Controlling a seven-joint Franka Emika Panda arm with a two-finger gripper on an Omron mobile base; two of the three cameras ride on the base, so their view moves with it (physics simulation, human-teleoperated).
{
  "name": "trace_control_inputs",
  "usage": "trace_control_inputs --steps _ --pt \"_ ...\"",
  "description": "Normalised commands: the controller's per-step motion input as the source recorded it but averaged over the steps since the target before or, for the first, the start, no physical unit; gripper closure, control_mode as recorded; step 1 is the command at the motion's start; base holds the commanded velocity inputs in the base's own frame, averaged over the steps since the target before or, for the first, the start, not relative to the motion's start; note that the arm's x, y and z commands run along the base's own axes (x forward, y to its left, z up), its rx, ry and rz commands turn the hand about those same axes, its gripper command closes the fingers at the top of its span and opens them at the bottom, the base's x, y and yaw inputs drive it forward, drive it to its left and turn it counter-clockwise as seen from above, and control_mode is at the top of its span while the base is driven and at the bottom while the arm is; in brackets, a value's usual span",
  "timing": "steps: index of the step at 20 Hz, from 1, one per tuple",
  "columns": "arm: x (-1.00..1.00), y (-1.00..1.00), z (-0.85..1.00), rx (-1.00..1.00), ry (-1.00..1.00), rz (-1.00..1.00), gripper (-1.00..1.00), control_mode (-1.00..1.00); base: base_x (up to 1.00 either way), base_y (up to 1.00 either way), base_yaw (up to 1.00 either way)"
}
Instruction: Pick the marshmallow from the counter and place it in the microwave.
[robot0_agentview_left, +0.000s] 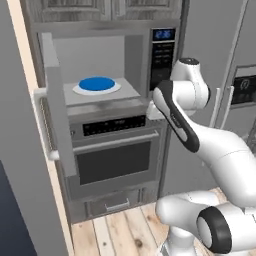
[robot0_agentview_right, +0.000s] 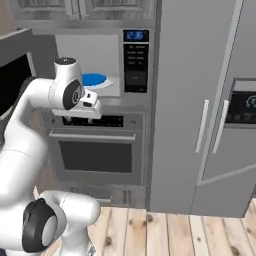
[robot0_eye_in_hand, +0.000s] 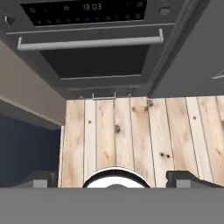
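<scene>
**Tool.** The gripper (robot0_eye_in_hand: 113, 179) hangs in front of the oven (robot0_agentview_left: 112, 160), below the microwave (robot0_agentview_left: 95, 55), and points down at the wooden floor (robot0_eye_in_hand: 131, 131). In the hand view its 2 finger tips (robot0_eye_in_hand: 188, 178) stand wide apart with nothing between them. The jaws are spread and carry nothing.

**Task item.** The marshmallow is too small to locate in these pictures. It is not in the jaws. The microwave door (robot0_agentview_left: 52, 75) is swung open to the left. Inside, the blue disc (robot0_agentview_left: 97, 83) on the white turntable (robot0_agentview_left: 80, 90) shows no lump that I can make out. I cannot tell whether the marshmallow has been placed.

**Handling, as judged.** A marshmallow should be very light, soft and easily squashed, and slightly tacky rather than slippery. Take it across its short sides at mid-height, closing only until it is held. A hard squeeze would deform it, or it may cling to a finger on release.

**Count.**
- Microwave: 1
- Oven: 1
- Blue disc: 1
- Turntable: 1
- Keypad (robot0_agentview_left: 162, 57): 1
- Arm: 1
- Finger tips: 2
</scene>
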Motion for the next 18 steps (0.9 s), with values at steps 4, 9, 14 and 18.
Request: trace_control_inputs --steps 4,9,14,18 --pt "0.00 0.00 0.00 0.00 0.00 0.00 -1.00 1.00 0.00 0.00 -0.99" --pt "0.00 0.00 0.00 0.00 0.00 0.00 -1.00 1.00 0.00 0.00 -1.00" --pt "0.00 0.00 0.00 0.00 0.00 0.00 -1.00 1.00 0.00 0.00 -1.00" --pt "0.00 0.00 0.00 0.00 0.00 0.00 -1.00 1.00 0.00 0.02 -1.00"
